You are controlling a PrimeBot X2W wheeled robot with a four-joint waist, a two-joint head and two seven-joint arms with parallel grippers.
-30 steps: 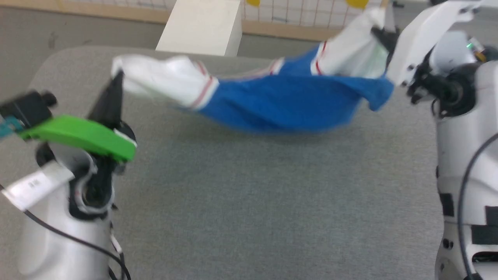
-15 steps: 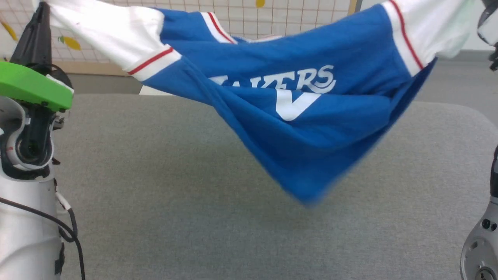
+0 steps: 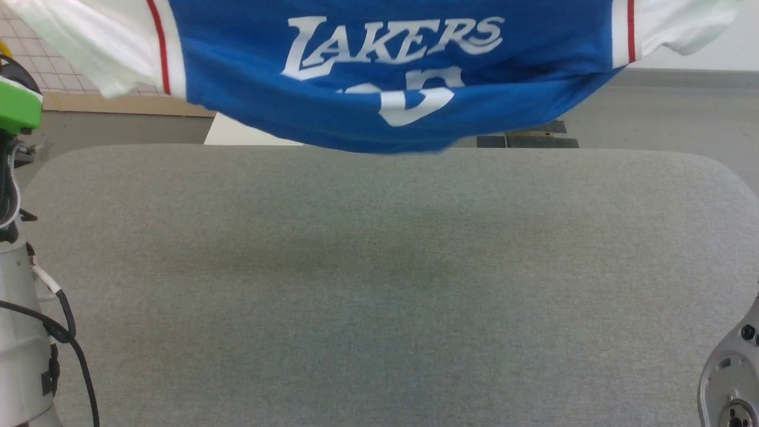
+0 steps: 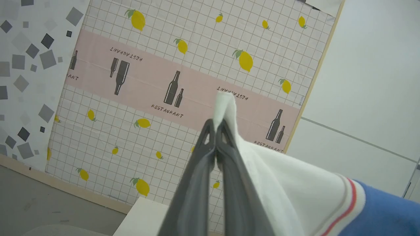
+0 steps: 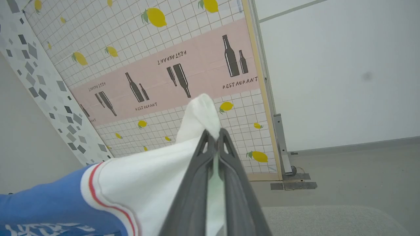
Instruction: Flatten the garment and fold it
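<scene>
- Two sleeve tips carry the whole shirt (image 3: 391, 71). It hangs in the air at twelve o'clock in the head view, off the grey table (image 3: 379, 267).
- The left gripper (image 4: 215, 127) is clamped on one white sleeve tip and the right gripper (image 5: 215, 135) on the other, spread wide, I'd say, to pull it flat.
- The blue front faces the robot with its white lettering readable, the number creased and the hem sagging.

garment (image 3: 237, 77) above table (image 3: 379, 267), panel (image 4: 164, 49) behind
</scene>
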